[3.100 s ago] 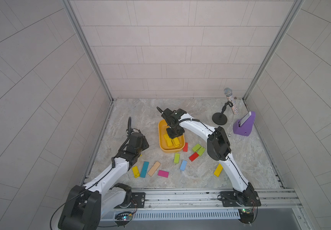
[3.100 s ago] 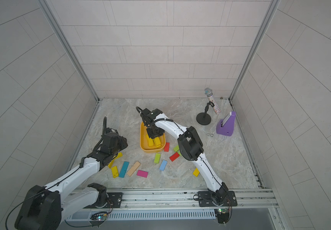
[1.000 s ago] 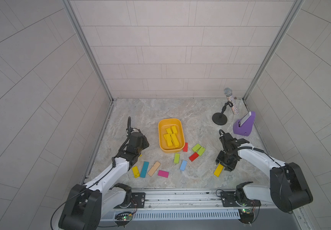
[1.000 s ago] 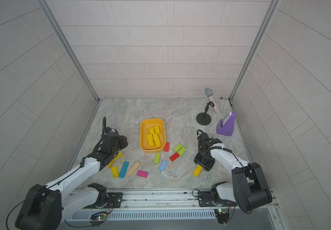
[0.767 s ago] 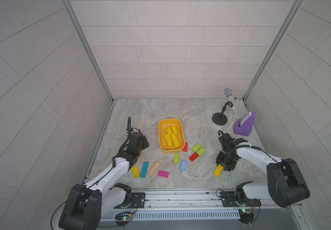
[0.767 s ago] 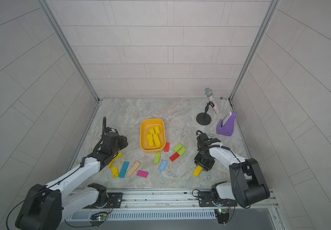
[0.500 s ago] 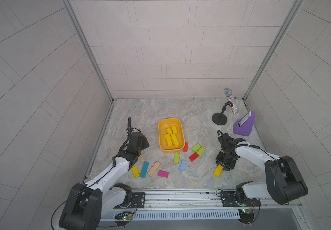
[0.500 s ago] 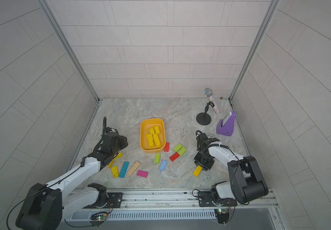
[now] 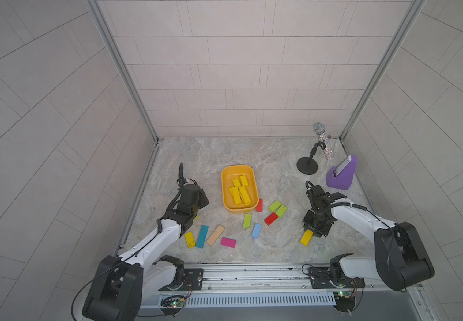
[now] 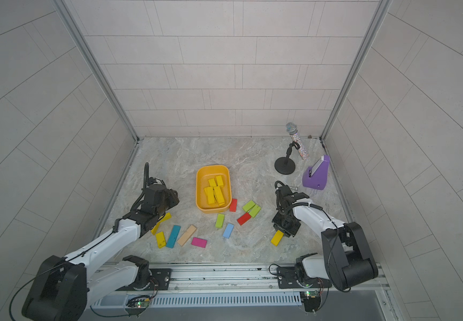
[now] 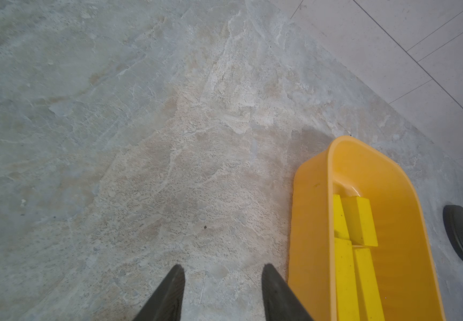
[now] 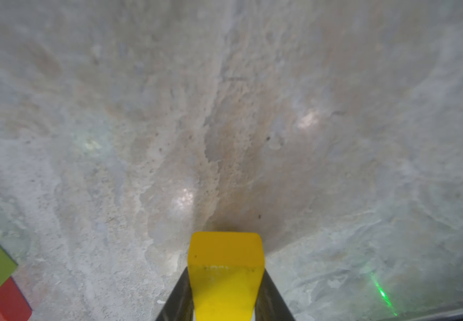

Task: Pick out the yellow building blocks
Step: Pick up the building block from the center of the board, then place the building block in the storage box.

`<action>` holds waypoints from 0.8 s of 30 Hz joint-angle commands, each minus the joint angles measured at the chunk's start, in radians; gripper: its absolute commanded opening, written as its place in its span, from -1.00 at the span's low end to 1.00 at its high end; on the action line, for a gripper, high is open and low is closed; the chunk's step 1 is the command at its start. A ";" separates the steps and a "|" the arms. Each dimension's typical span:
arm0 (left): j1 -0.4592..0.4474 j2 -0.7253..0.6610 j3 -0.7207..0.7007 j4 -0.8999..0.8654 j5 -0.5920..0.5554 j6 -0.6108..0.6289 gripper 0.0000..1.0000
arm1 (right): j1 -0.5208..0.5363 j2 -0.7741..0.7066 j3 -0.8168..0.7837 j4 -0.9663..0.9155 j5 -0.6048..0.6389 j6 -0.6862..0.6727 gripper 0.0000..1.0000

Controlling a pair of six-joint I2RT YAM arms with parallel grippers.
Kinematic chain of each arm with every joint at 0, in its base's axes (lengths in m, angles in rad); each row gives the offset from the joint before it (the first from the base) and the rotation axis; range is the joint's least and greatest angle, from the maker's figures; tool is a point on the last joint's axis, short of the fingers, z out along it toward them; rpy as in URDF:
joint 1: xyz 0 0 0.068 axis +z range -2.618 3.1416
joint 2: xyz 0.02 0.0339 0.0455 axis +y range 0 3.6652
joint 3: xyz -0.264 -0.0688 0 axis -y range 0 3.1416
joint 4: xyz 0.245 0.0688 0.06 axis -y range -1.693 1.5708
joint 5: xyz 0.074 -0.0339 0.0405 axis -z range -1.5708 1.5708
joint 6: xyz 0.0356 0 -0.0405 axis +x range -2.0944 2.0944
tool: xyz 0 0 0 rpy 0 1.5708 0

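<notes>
The right arm has swung from the orange-yellow, round-cornered plastic tub (image 9: pixel 238 167) to the front right of the grey marble tabletop (image 9: pixel 252 150), and its jaws have just come together; the left arm has not shifted. Left gripper (image 11: pixel 222 271): fingers apart, empty, poised near the tub; two bright yellow flat rectangular building blocks lie loose nearby, a front yellow block (image 9: pixel 190 239) just beside a teal block (image 9: pixel 202 236), a second yellow block (image 10: pixel 166 217) partly hidden beneath the arm; several stored yellow blocks (image 9: pixel 240 191) lie inside the tub; right gripper (image 12: pixel 226 273): clamped on one end of a further yellow block (image 9: pixel 306 237), seemingly not yet lifted. Grasp apparently secured; carriage to the tub probably follows; three blocks remain outside.
</notes>
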 commanded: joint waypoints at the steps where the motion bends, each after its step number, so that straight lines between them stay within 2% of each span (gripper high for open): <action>1: 0.006 0.013 -0.007 0.025 -0.014 -0.010 0.00 | 0.006 -0.040 0.044 -0.063 0.052 -0.012 -0.40; 7: 0.006 0.035 0.004 0.038 0.005 -0.041 -0.01 | 0.034 -0.047 0.114 -0.115 0.084 -0.044 -0.43; 12: 0.007 0.037 0.008 0.036 0.012 -0.041 -0.01 | 0.096 -0.026 0.208 -0.140 0.119 -0.068 -0.44; 24: 0.006 0.019 0.003 0.030 -0.003 -0.039 -0.01 | 0.278 0.222 0.621 -0.292 0.190 -0.262 -0.45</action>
